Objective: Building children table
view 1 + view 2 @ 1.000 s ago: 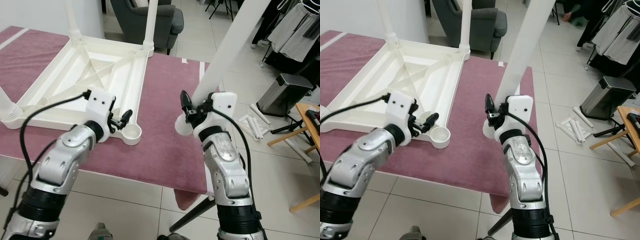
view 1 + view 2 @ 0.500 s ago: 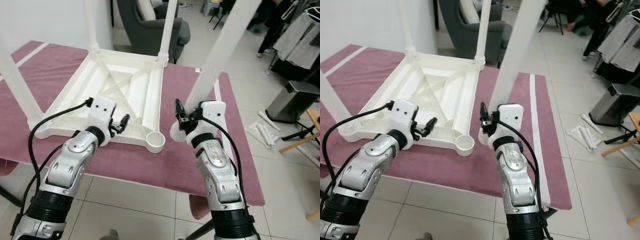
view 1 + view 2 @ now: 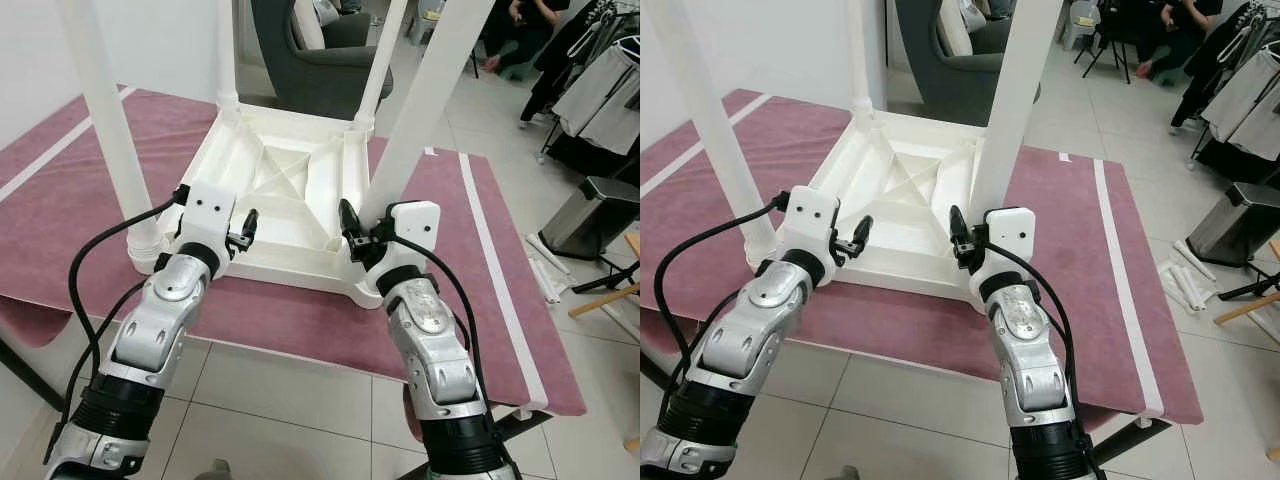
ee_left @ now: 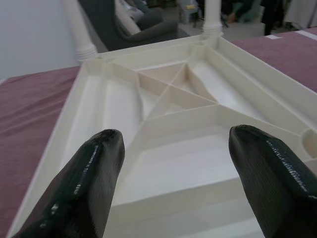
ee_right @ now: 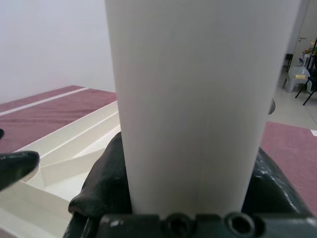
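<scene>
Left eye view: right gripper (image 3: 352,240), clamped on the leg (image 3: 425,95), has brought it to the table's (image 3: 290,195) corner; left gripper (image 3: 243,228) hovers spread.

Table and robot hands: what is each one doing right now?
Table top: upside down on the purple cloth.
Three legs: standing up in their corners.
Fourth leg: tilted, at the near corner.
Right hand: shut on the fourth leg.
Left hand: open, holding nothing.

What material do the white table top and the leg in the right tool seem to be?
Table top: likely moulded plastic, matte white; its underside shows ribs and braces. Leg held in the right tool: looks like the same smooth, matte white plastic, a plain round tube, though its look cannot confirm that.
</scene>
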